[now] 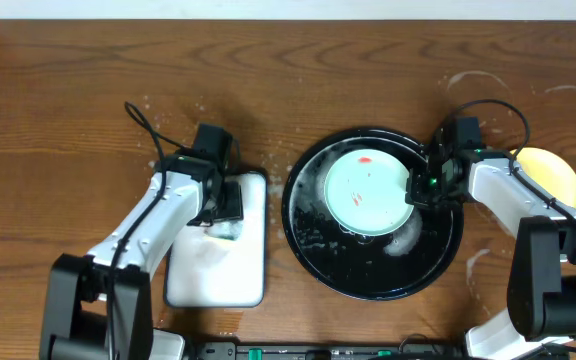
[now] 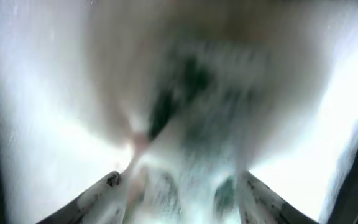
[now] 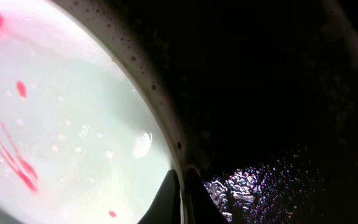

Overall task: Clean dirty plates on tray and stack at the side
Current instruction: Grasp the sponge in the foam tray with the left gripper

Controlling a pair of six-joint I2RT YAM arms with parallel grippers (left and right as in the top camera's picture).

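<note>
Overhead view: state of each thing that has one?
black tray, wet, foamy.
mint plate, in black tray, red smears, unwashed.
yellow plate, on tabletop, visible part clean.
white tray, sponge on it.
left gripper, jaws around sponge, grip unclear.
right gripper, jaws shut at mint plate's rim.

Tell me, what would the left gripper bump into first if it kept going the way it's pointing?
Most likely the sponge in the white tray. The left gripper points down at it, but the wrist view is blurry, so I can't be sure.
</note>
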